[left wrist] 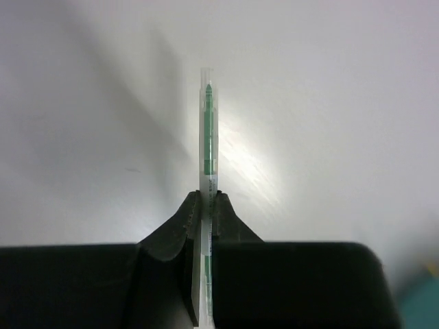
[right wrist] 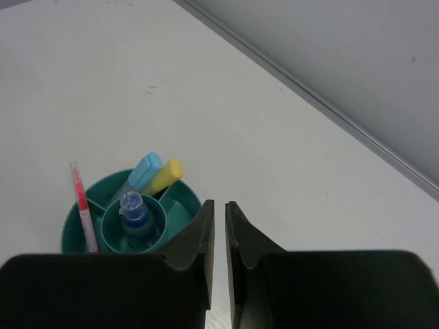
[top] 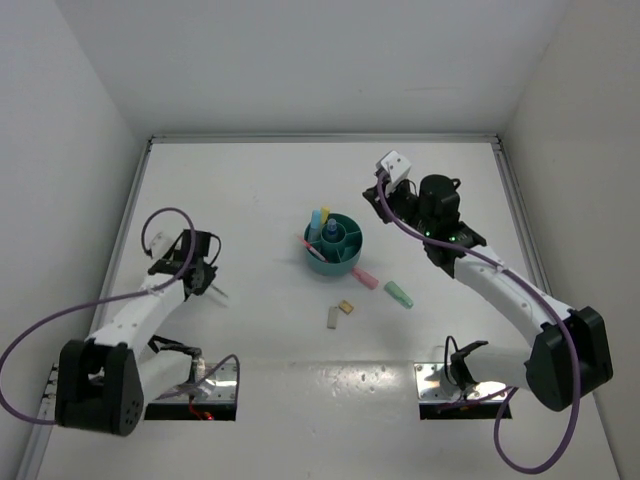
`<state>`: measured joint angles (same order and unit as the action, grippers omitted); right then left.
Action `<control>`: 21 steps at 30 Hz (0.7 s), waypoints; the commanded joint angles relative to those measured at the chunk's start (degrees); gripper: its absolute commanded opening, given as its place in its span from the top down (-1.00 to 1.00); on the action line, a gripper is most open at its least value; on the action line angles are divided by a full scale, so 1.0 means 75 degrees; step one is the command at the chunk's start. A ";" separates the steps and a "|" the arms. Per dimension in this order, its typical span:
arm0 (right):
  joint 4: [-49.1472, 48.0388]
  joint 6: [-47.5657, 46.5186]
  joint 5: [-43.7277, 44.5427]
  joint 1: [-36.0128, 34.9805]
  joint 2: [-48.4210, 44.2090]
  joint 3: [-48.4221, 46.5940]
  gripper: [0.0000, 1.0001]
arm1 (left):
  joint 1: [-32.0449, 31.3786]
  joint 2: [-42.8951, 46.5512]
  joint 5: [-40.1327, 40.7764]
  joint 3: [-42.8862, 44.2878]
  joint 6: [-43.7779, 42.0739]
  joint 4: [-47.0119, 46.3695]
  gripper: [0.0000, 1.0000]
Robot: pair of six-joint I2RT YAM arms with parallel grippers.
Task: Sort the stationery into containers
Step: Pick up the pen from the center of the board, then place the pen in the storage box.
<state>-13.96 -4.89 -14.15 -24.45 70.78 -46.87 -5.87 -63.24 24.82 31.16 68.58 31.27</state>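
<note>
A thin clear pen with a green core (left wrist: pixel 208 137) is seen pinched near its middle between the left fingers (left wrist: pixel 194 209), which are closed on it, well apart from the teal organiser (top: pixel 350 262) at the middle of the tabletop (top: pixel 250 330). The right fingers (right wrist: pixel 204 223) are held almost shut on nothing, just beside the organiser. A pink pen (right wrist: pixel 82 205), light-blue marker (right wrist: pixel 145 170), yellow marker (right wrist: pixel 168 173) and small blue bottle (right wrist: pixel 134 209) are already stowed there. A pink marker (top: pixel 364 278), green marker (top: pixel 399 294) and two erasers (top: pixel 332 317) are left lying near it. With so much of the pen overhanging, it could be swung loose in transit or snagged on the rim, and the arms' paths could be crossed.
</note>
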 commanded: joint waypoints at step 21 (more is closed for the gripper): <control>-0.0542 -0.1177 -0.0445 0.0201 0.0113 0.0273 1.00 | -0.5485 -0.0063 0.0015 -0.0791 -0.5686 -1.1089 1.00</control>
<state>-14.92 -12.91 -15.70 -23.33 71.29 -45.17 -43.03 -62.78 8.99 25.52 30.00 -35.44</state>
